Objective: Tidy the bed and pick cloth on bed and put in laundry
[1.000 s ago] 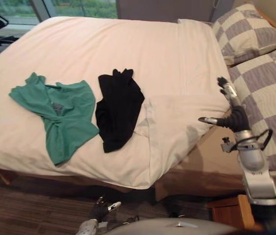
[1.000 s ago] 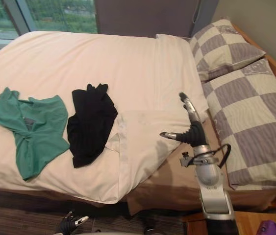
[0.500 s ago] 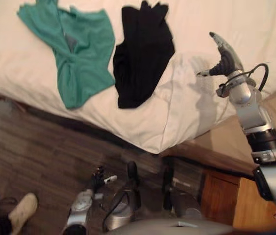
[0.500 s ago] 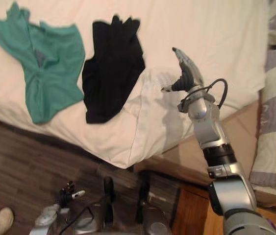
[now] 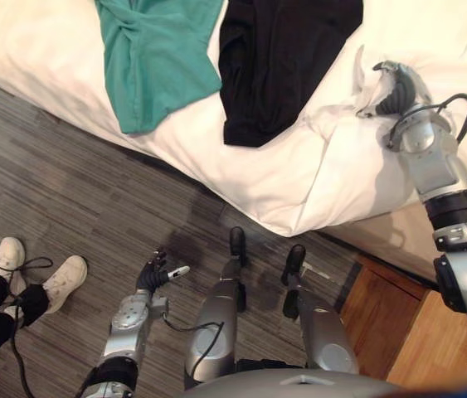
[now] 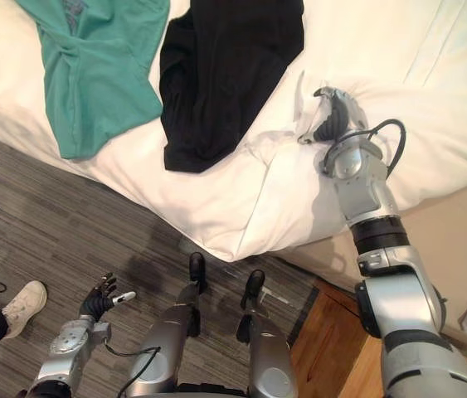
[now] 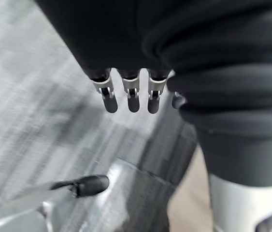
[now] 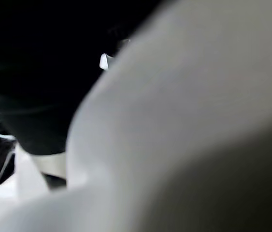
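One black cloth (image 5: 283,66) lies by bed (image 5: 38,50) edge; right hand (image 5: 395,93) is closing on sheet (image 5: 341,166).

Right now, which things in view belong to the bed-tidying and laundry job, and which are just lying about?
Part of the job:
green cloth on the bed
black cloth beside it
white duvet, under the closing right hand
left hand, low by the floor, holding nothing

Just lying about:
a person's white shoes
wooden cabinet
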Controlling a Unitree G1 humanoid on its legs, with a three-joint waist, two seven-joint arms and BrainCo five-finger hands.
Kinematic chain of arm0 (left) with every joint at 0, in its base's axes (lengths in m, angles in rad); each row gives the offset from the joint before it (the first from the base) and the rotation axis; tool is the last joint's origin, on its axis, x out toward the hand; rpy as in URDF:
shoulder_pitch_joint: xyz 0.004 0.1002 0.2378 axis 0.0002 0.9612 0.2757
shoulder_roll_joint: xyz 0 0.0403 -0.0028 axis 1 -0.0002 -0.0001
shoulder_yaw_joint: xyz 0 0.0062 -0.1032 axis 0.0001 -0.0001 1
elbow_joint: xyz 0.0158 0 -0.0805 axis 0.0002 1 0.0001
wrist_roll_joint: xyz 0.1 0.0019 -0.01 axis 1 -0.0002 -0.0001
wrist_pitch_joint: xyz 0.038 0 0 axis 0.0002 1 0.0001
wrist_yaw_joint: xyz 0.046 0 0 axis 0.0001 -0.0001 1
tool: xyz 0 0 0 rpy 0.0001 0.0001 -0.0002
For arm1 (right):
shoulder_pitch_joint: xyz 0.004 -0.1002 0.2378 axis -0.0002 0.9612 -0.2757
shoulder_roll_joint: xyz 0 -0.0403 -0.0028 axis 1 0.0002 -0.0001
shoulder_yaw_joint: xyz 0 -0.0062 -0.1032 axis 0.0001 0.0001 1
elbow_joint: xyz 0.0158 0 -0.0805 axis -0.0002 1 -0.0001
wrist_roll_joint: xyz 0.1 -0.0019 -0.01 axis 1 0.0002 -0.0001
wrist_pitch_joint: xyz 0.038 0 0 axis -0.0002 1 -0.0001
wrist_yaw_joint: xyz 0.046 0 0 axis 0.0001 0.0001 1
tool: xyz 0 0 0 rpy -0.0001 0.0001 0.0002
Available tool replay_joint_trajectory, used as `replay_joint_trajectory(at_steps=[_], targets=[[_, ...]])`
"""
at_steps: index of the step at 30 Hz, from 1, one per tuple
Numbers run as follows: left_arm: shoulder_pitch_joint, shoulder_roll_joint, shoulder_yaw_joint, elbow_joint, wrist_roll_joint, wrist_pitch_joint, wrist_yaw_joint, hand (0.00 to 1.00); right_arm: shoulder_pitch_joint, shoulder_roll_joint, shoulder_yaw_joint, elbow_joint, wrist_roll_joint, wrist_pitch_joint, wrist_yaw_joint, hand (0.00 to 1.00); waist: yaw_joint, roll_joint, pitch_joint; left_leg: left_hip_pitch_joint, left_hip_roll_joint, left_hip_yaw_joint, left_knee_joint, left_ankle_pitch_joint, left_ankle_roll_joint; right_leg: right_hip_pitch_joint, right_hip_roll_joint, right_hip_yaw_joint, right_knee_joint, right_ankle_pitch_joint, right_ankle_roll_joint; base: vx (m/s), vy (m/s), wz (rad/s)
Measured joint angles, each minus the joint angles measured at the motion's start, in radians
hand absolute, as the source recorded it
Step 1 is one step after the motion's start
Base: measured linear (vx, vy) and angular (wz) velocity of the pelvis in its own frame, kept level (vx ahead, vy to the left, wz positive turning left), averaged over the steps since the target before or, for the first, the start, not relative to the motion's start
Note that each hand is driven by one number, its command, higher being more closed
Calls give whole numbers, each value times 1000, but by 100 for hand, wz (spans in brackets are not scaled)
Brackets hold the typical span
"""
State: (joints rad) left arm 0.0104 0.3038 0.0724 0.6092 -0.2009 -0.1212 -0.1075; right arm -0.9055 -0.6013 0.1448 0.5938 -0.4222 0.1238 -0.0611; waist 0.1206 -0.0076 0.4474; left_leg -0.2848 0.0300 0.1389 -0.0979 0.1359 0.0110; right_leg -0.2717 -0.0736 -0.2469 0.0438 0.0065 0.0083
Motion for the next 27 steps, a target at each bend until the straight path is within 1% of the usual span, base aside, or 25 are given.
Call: replay_joint_trajectory(at_steps=[1, 3, 6, 7, 8, 9, 10, 11, 13, 14, 16, 17, 18, 19, 21, 22, 23, 24, 25, 26, 27], targets=[[-2, -1, -3, -3, -15, 0, -2, 0, 2, 0, -3, 6, 23, -3, -13, 100, 0, 0, 0, 1, 0, 0, 0, 0, 0, 0, 0, 0, 1, 0, 0, 0, 0, 0], [-4, -2, -37, -11, -28, 2, -1, 0, 40, 1, -42, 6, 96, -29, -54, 100, 0, 0, 0, 5, 1, 0, 0, 1, -1, 2, 0, 0, 7, -3, -1, 0, 0, 0], [3, -12, -65, -45, -28, 10, -1, 0, 142, 7, -107, -70, 161, -59, -94, 100, 0, 0, -1, 16, 2, 11, 0, 1, -1, 12, 0, 4, 8, -4, -2, 14, 2, -1], [7, -20, -73, -58, -28, 19, -1, 0, 207, 26, -140, -117, 184, -69, -108, 100, -4, -1, -3, 30, 2, 16, 0, 0, -2, 24, 0, 17, 8, -4, -2, 49, 12, -8], [15, -25, -73, -76, -28, 27, -1, 0, 259, 51, -169, -161, 201, -78, -123, 100, -11, -2, -4, 42, 2, 19, 0, -3, -6, 35, 1, 24, 8, -4, -1, 64, 17, -17], [26, -28, -74, -90, -28, 30, -1, 0, 348, 98, -210, -240, 230, -95, -148, 100, -22, -6, -10, 59, 3, 31, 0, -8, -12, 46, 1, 41, 9, -5, 0, 55, 15, -23], [35, -29, -73, -96, -28, 34, -1, 0, 398, 128, -230, -280, 248, -106, -161, 100, -25, -10, -23, 62, 4, 44, 0, -12, -15, 45, 2, 49, 8, -7, 0, 47, 7, -32], [48, -36, -72, -98, -27, 42, -1, 0, 481, 176, -260, -337, 275, -129, -188, 100, -37, -10, -46, 68, 5, 56, 0, -17, -13, 45, 3, 62, 8, -8, 1, 51, 3, -30], [75, -48, -71, -98, -27, 52, 0, 0, 578, 245, -291, -397, 297, -153, -222, 100, -56, -14, -74, 88, 7, 78, -1, -27, -14, 53, 4, 87, 8, -8, 2, 64, 7, -41], [98, -67, -71, -98, -26, 59, -1, 0, 655, 296, -318, -437, 314, -186, -255, 100, -71, -15, -95, 112, 8, 101, -1, -38, -12, 68, 3, 105, 7, -11, 6, 81, 13, -52], [133, -99, -72, -96, -23, 63, -3, 0, 777, 367, -367, -479, 346, -248, -298, 100, -93, -17, -139, 142, 10, 127, -3, -54, -13, 83, 5, 136, 5, -15, 13, 95, 14, -50], [155, -119, -72, -94, -23, 63, -3, 0, 845, 407, -394, -504, 372, -277, -315, 0, -109, -17, -162, 162, 10, 136, -5, -64, -13, 97, 6, 151, 4, -18, 16, 96, 16, -53], [169, -141, -73, -85, -23, 61, -3, 0, 913, 443, -417, -524, 409, -306, -326, 0, -126, -18, -178, 188, 10, 155, -4, -71, -14, 115, 6, 161, 2, -19, 18, 82, 13, -45], [173, -151, -74, -76, -23, 58, -3, 0, 945, 458, -423, -533, 438, -319, -327, 0, -133, -18, -187, 199, 12, 160, -6, -78, -17, 122, 8, 171, 2, -21, 19, 75, 15, -47], [194, -191, -75, -46, -21, 30, 0, 0, 1063, 543, -443, -562, 598, -395, -305, 0, -138, -18, -218, 243, 19, 200, -6, -108, -25, 156, 16, 203, -7, -22, 19, 72, 7, -45], [200, -200, -74, -36, -19, 20, 1, 0, 1091, 568, -446, -566, 664, -418, -283, 0, -139, -18, -228, 252, 21, 211, -6, -112, -27, 163, 17, 206, -8, -23, 17, 75, -1, -32], [213, -218, -74, -18, -12, -4, 4, 0, 1141, 614, -449, -566, 867, -462, -200, 0, -143, -19, -244, 273, 23, 221, -6, -121, -29, 179, 19, 209, -8, -28, 16, 74, -6, -21], [227, -234, -74, 0, -5, -30, 5, 0, 1181, 651, -453, -554, 1040, -491, -123, 0, -147, -19, -261, 288, 25, 233, -6, -129, -31, 193, 20, 211, -6, -36, 16, 71, -11, -20], [232, -243, -74, 11, -5, -42, 5, 0, 1192, 661, -451, -543, 1128, -504, -89, 0, -149, -19, -269, 297, 26, 239, -6, -134, -31, 201, 20, 213, -4, -39, 17, 69, -7, -19], [244, -260, -73, 24, -5, -54, 5, 0, 1215, 663, -456, -506, 1248, -512, -42, 0, -156, -17, -277, 322, 25, 250, -6, -144, -31, 221, 19, 219, 0, -47, 18, 48, 0, -19], [251, -266, -73, 34, -6, -63, 5, 0, 1223, 664, -460, -488, 1300, -518, -20, 0, -156, -15, -287, 332, 25, 258, -6, -151, -31, 227, 19, 224, 1, -49, 19, 76, 12, -26]])
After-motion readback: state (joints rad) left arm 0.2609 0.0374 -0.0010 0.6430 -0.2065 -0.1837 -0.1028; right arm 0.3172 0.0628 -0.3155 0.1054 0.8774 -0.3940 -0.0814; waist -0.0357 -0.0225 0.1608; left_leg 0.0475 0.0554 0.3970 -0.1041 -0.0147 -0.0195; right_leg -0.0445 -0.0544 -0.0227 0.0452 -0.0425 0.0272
